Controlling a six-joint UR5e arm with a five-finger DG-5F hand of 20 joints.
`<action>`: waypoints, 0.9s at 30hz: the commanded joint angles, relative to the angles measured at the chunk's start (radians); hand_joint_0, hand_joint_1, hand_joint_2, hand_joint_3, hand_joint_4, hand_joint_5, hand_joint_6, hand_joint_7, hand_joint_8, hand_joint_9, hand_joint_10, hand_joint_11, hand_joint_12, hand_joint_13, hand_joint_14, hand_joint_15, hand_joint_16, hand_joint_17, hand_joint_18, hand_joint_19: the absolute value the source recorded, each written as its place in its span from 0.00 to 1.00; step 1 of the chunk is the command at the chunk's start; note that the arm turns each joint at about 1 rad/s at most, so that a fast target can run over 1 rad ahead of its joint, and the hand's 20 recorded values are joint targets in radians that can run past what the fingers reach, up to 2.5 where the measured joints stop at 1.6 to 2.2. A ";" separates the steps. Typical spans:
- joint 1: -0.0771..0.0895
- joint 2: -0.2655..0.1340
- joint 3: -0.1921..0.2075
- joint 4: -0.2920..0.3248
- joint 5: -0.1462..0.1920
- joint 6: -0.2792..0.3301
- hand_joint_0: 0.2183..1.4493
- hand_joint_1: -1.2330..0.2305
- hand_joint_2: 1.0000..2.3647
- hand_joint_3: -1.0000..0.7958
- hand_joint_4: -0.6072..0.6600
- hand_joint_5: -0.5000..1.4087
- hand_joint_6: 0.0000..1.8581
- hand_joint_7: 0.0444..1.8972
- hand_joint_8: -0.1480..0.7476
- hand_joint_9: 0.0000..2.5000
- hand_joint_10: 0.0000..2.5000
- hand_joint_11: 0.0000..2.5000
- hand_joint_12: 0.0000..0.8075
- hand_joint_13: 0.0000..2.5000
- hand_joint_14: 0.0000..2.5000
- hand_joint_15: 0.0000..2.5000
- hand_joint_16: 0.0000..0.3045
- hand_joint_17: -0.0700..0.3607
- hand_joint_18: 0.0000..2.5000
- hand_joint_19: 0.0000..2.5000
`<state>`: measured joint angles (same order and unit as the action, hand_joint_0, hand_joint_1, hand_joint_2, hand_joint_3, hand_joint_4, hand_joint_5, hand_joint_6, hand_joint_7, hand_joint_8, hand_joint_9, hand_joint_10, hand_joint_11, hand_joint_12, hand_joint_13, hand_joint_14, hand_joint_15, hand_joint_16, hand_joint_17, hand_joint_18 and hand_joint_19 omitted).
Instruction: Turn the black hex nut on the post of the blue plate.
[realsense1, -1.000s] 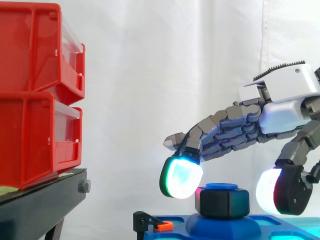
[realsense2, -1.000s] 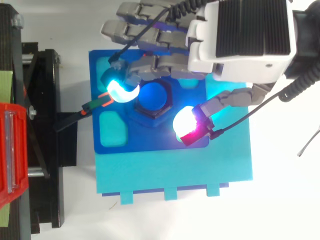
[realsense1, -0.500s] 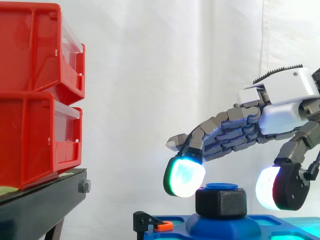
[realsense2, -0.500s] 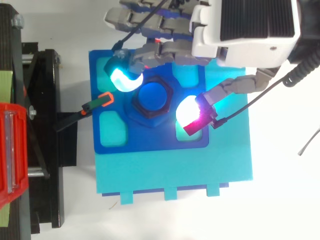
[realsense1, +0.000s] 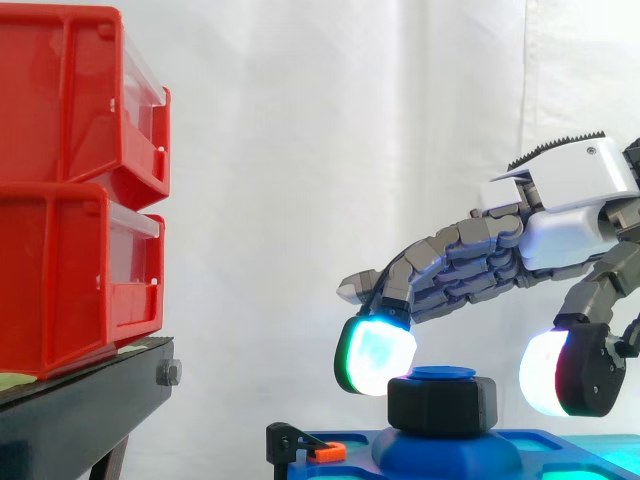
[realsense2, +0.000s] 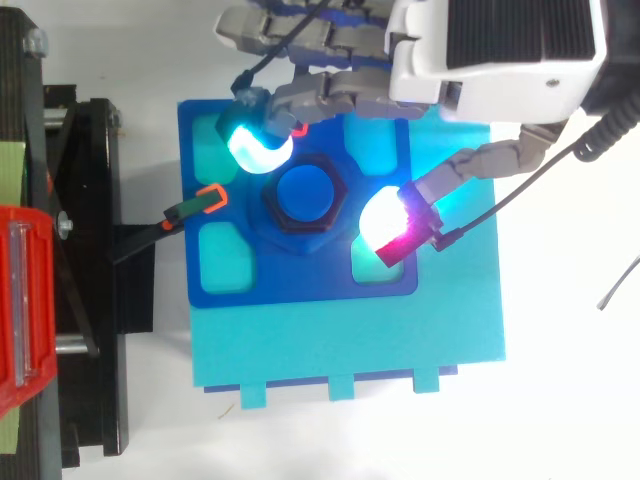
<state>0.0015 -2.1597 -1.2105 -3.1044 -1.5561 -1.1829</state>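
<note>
Side and top views of the nut station. The black hex nut (realsense1: 442, 405) sits on the blue post (realsense1: 442, 373) at the centre of the blue plate (realsense2: 300, 285), low down, just above the plate's raised boss. The red bins (realsense1: 70, 190) on their black stand (realsense1: 80, 405) are well apart to the left. The hand (realsense1: 560, 225) hangs over the nut with its fingers loosely bent and released — it straddles the nut rather than clamps it. One glowing cyan fingertip (realsense1: 375, 358) lies against or just beside the nut's upper left corner. The thumb pad (realsense1: 548, 372) stands clear of the opposite side, with a gap showing in the side view. As judged, the nut is rigid and light, probably plastic, with flat matt faces that should give the pads fair purchase. Resistance would come from the thread, not from weight. The best hold is across two opposite flats, pads square to them — a corner contact is likely to slip once torque is applied.
</note>
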 joint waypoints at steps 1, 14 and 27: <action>-0.003 0.000 0.009 -0.026 -0.010 -0.001 0.15 0.27 0.00 0.28 0.55 0.10 0.27 0.34 0.33 0.00 0.00 0.00 0.39 0.00 0.00 0.00 0.14 0.39 0.00 0.00; -0.008 0.001 0.014 -0.068 -0.027 -0.006 0.12 0.28 0.00 0.28 0.61 0.11 0.27 0.36 0.36 0.00 0.00 0.00 0.42 0.00 0.00 0.00 0.16 0.42 0.00 0.00; -0.009 0.017 0.016 -0.099 -0.030 -0.021 0.11 0.30 0.00 0.28 0.62 0.12 0.27 0.37 0.36 0.00 0.00 0.00 0.42 0.00 0.00 0.00 0.16 0.42 0.00 0.00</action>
<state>-0.0075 -2.1495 -1.1951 -3.1958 -1.5861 -1.2005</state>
